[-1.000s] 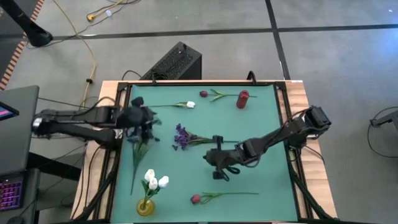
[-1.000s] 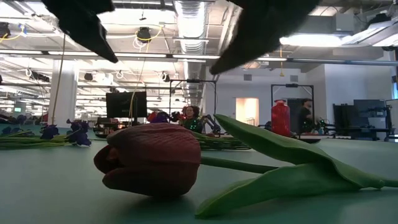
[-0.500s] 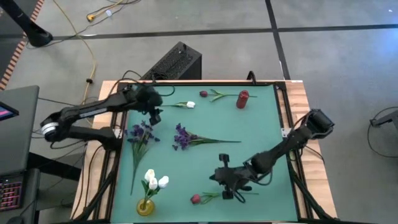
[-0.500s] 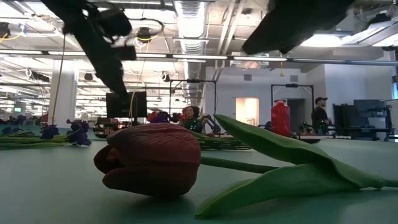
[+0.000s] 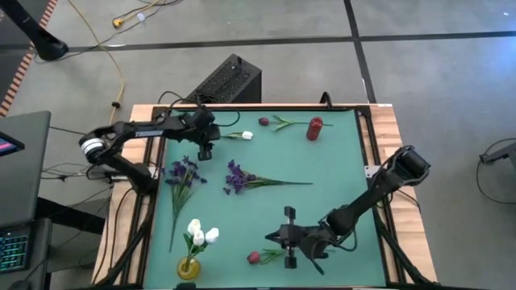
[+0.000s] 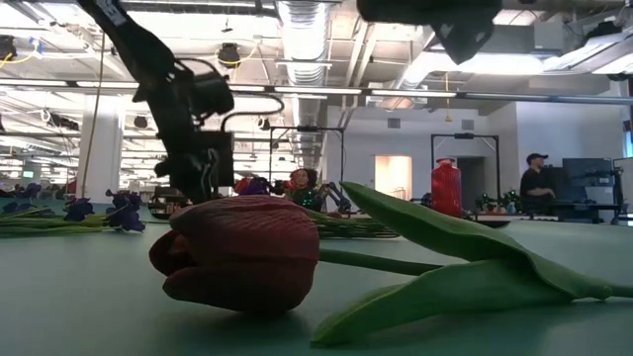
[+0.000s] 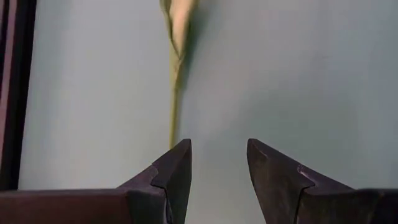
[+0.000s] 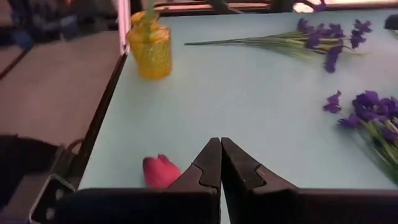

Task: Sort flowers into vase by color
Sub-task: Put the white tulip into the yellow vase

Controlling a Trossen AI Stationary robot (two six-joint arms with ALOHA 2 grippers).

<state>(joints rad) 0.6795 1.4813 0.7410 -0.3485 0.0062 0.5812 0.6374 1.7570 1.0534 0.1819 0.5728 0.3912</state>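
Here the green counter [image 5: 339,177] is seen from above, framed by a dark rim and pale wood. Open room is left at its centre right, toward 3 o'clock.

The left end effector [image 5: 204,150] is held near the 11 o'clock corner, its fingers [image 7: 176,171] parted moderately with nothing between them. A white tulip [image 5: 239,135] lies just beside it, its long axis running 9 to 3 with the head toward 3.

The right end effector [image 5: 272,238] is raised near 6 o'clock, its fingers pressed together and empty. A dark red tulip [image 5: 278,254] lies just beside it, head toward 9, stem toward 3.

A purple sprig [image 5: 251,180] lies at the centre, blooms toward 9. A second purple sprig [image 5: 181,192] lies along the left edge, blooms toward 12. A yellow vase [image 5: 189,267] with white tulips stands at 7 o'clock, a red vase [image 5: 314,129] at 1 o'clock, and another red tulip [image 5: 278,122] beside it.

A large hall and a person [image 6: 537,181] are seen behind the counter.
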